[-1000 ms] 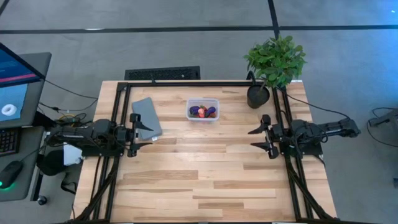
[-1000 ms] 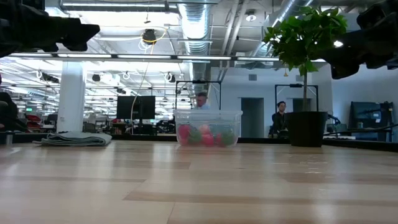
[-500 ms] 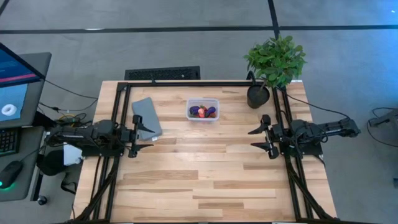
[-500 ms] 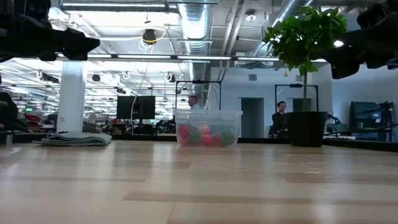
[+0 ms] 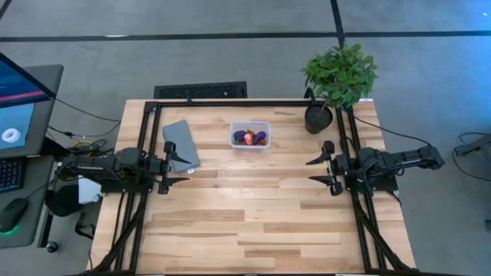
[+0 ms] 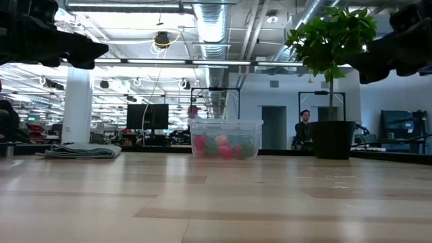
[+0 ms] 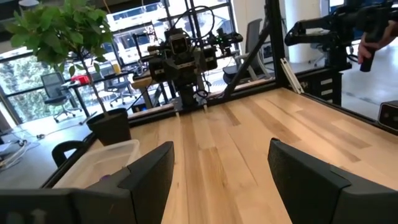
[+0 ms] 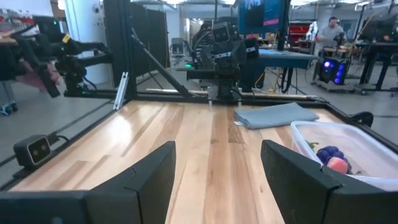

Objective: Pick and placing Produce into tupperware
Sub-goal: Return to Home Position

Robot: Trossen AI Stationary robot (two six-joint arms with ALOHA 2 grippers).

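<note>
The clear tupperware [image 5: 250, 136] stands on the table's far middle, and the produce [image 5: 249, 139] lies inside it on its bottom: red, pink, green and purple pieces [image 6: 223, 147] [image 8: 333, 158]. My left gripper [image 5: 182, 169] hovers level at the table's left edge, open, pointing across the table with nothing between its fingers [image 7: 221, 180]. My right gripper [image 5: 310, 170] hovers level at the right edge, open and empty [image 8: 217, 180]. Both are well short of the tupperware [image 7: 102, 165].
A folded grey cloth [image 5: 181, 144] lies on the table left of the tupperware, close to my left gripper. A potted plant [image 5: 337, 77] stands at the far right corner. Black frame rails [image 5: 230, 103] run along the table's far edge and sides. People move about in the room behind.
My left gripper has rolled and tipped a little in place; in the low view its finger sits slightly lower than before. Nothing on the table has moved.
</note>
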